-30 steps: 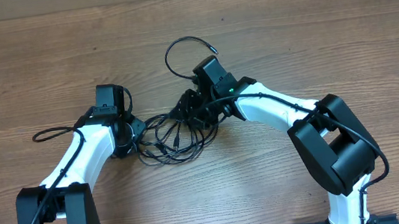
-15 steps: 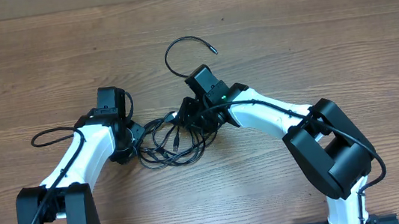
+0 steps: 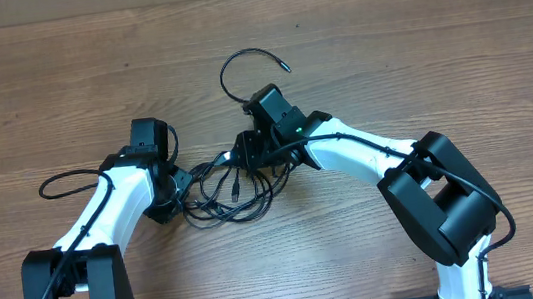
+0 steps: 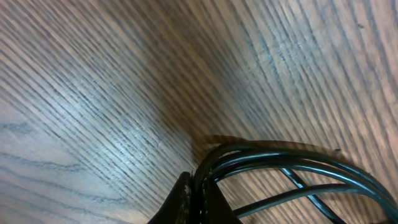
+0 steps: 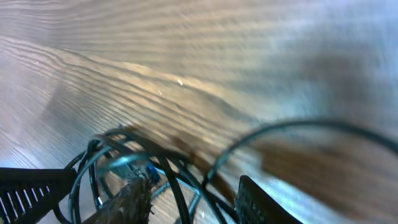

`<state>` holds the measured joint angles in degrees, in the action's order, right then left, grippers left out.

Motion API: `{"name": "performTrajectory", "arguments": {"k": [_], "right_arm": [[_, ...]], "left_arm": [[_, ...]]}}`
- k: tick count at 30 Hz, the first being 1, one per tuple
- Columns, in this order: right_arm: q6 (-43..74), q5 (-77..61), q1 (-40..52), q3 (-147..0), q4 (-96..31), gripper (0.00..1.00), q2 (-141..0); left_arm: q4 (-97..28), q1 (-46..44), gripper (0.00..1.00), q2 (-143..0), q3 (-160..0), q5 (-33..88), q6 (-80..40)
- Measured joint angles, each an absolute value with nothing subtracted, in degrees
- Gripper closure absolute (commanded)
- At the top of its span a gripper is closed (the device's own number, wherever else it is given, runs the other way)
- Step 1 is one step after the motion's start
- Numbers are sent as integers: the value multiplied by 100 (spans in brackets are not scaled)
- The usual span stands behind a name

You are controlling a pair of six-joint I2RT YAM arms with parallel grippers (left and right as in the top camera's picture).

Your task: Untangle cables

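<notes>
— Where do you want me to look for the tangle?

— You'll find the cables [image 3: 230, 186] heaped on the table [image 3: 415, 42], near its middle and between your two arms. Your left gripper [image 3: 182, 184] is at the heap's left edge, and your right gripper [image 3: 245, 152] is over its far right part.

— Anything outside the heap?

— One loose strand [image 3: 229, 65] arcs away behind your right gripper, toward the far side.

The table [image 3: 455, 37] is a brown wood-grain surface, its grain running side to side in the overhead view, and near its middle lie the cables [image 3: 231, 189], thin black cords heaped in tangled loops, with one strand arcing off toward the far edge and ending in a small plug.
</notes>
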<state>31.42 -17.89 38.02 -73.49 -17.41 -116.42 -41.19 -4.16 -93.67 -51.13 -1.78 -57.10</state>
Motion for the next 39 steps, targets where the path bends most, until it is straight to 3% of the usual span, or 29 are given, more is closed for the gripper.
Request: {"name": "performTrajectory", "arguments": {"k": [4,23,32,39], "right_arm": [[2805,-1691,3802,-7338,-1564,62,-11642],[2285,-1520,4228,-7317,-1372,62,-11922],[2340,-681,4445,-7312,-1094,66,-11922],[3081,-410,4209,-7459,-1730,63,-11898]], "left_arm": [[-4123,-414,96,-9367,-5113,-97,-5712],[-4165,-416,92,-9367,-5113,390,-5712],[-4206,-416,96,-9369,-5113,460,-5730],[-4206,-416,96,-9369,-5113,478,-5730]]}}
